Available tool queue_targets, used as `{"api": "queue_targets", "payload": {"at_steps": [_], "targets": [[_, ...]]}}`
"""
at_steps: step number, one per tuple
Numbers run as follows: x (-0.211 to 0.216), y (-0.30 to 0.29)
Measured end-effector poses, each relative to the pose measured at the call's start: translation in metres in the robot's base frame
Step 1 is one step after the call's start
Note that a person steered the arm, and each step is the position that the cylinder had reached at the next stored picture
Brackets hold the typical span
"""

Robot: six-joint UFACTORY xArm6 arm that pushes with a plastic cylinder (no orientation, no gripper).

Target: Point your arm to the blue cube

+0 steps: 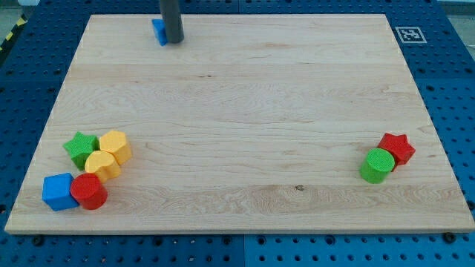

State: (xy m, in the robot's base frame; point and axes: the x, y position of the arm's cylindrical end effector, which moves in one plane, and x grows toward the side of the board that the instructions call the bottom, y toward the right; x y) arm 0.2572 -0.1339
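Observation:
My tip (173,41) rests on the wooden board (245,111) near the view's top left. It touches a small blue block (158,31) that sits just to its left; the rod partly hides this block, so I cannot make out its shape. A second blue block, cube-like (58,191), lies far away at the view's bottom left, touching a red cylinder (90,191).
A green star (80,147), a yellow hexagon (116,145) and a yellow heart (102,165) cluster with the bottom-left blocks. A red star (397,147) and a green cylinder (378,165) touch each other at the right. A blue pegboard table surrounds the board.

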Motion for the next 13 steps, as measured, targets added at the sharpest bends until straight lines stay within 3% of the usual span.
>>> {"api": "queue_targets", "payload": {"at_steps": [3,6,8,10,11,13], "targets": [[-0.025,-0.063],[0.038,-0.008],[0.042,-0.008],[0.092,-0.015],[0.098,-0.052],[0.104,-0.060]]}}
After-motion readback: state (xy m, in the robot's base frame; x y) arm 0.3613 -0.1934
